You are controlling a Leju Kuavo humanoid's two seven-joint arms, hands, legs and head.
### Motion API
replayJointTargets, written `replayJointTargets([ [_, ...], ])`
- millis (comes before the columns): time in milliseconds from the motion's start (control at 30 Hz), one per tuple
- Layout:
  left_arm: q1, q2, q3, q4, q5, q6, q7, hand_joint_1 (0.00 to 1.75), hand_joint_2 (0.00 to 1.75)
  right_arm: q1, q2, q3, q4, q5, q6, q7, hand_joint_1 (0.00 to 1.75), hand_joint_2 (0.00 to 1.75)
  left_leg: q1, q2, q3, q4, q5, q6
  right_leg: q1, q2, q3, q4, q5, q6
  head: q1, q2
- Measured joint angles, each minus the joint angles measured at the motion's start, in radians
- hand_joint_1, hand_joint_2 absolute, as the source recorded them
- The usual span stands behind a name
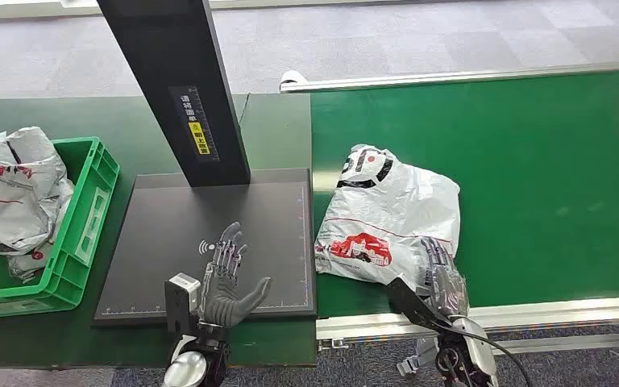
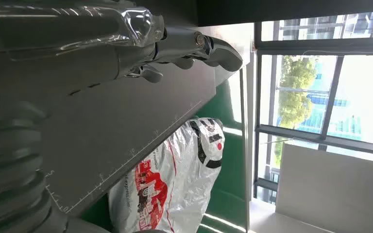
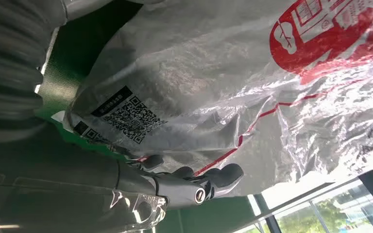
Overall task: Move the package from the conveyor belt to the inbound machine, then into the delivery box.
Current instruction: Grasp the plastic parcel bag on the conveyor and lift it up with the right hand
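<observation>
One package (image 1: 387,214) lies on the conveyor belt (image 1: 548,177) at our 1 o'clock; right hand (image 1: 443,282) touches its near corner (grasp unclear), left hand (image 1: 226,278) spread. We judge the slick film may slip.

Parcel sorting station: green conveyor belt (image 1: 532,161), scanning machine (image 1: 209,234), crate (image 1: 81,234).

We read "express.com" along the edge of the package (image 2: 175,184), beside its red print. Its label (image 3: 121,116) carries QR codes; the small print there is illegible. The black post (image 1: 179,89) bears a yellow sticker (image 1: 199,137) with unreadable characters.
</observation>
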State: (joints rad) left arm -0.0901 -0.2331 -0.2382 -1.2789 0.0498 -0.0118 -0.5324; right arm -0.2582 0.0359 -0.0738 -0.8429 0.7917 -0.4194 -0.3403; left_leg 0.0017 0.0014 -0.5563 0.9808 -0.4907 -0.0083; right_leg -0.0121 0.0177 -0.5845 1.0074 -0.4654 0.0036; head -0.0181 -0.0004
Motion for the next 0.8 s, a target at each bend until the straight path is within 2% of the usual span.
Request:
replayJointTargets([
  [233, -0.020, 0.003, -0.026, 0.011, 0.019, -0.009, -0.005, 0.00, 1.75, -0.108, -0.015, -0.010, 0.217, 0.011, -0.023, -0.005, 0.00, 1.75, 0.000, 0.000, 0.000, 0.000, 0.000, 0.000, 0.000, 0.000, 0.000, 0.000, 0.000, 0.000, 0.000, 0.000],
  [267, -0.022, 0.005, -0.030, 0.015, 0.022, -0.009, -0.008, 0.00, 1.75, -0.122, -0.018, -0.012, 0.246, 0.014, -0.026, -0.001, 0.25, 1.75, 0.000, 0.000, 0.000, 0.000, 0.000, 0.000, 0.000, 0.000, 0.000, 0.000, 0.000, 0.000, 0.000, 0.000],
  [367, -0.030, 0.011, -0.037, 0.023, 0.032, -0.009, -0.015, 0.00, 1.75, -0.164, -0.027, -0.014, 0.315, 0.027, -0.031, 0.019, 1.56, 1.75, 0.000, 0.000, 0.001, 0.000, 0.000, 0.000, 0.000, 0.000, 0.000, 0.000, 0.000, 0.000, 0.000, 0.000],
  [400, -0.033, 0.013, -0.039, 0.025, 0.034, -0.009, -0.017, 0.00, 1.75, -0.179, -0.030, -0.014, 0.334, 0.031, -0.030, 0.026, 1.75, 1.75, 0.000, 0.000, 0.001, 0.000, 0.000, 0.000, 0.000, 0.000, 0.001, 0.000, 0.000, 0.000, 0.000, 0.000],
  [533, -0.042, 0.024, -0.046, 0.034, 0.030, 0.020, -0.034, 0.00, 1.75, -0.218, -0.047, -0.023, 0.390, 0.023, -0.022, 0.022, 1.75, 1.75, 0.000, 0.000, 0.002, 0.000, 0.000, 0.000, 0.000, -0.001, 0.003, 0.000, 0.000, 0.000, 0.000, 0.000],
  [633, -0.047, 0.036, -0.047, 0.029, 0.005, 0.073, -0.053, 0.00, 1.75, -0.226, -0.051, -0.041, 0.403, -0.031, 0.005, -0.038, 1.75, 1.75, 0.000, -0.001, 0.003, 0.000, 0.000, 0.000, 0.000, -0.001, 0.004, 0.000, 0.000, 0.000, 0.000, 0.000],
  [700, -0.047, 0.051, -0.042, 0.010, -0.040, 0.121, -0.062, 0.00, 1.75, -0.226, -0.050, -0.070, 0.401, -0.134, 0.101, -0.116, 1.75, 1.75, 0.000, -0.001, 0.003, 0.000, 0.000, 0.000, 0.000, -0.002, 0.004, 0.000, 0.000, 0.000, 0.000, 0.000],
  [800, -0.046, 0.085, -0.024, -0.048, -0.153, 0.182, -0.062, 0.00, 1.75, -0.210, -0.043, -0.127, 0.360, -0.342, 0.361, -0.218, 1.75, 1.75, 0.001, -0.001, 0.002, 0.000, 0.000, 0.000, 0.001, -0.002, 0.003, 0.000, 0.000, 0.000, 0.000, 0.000],
])
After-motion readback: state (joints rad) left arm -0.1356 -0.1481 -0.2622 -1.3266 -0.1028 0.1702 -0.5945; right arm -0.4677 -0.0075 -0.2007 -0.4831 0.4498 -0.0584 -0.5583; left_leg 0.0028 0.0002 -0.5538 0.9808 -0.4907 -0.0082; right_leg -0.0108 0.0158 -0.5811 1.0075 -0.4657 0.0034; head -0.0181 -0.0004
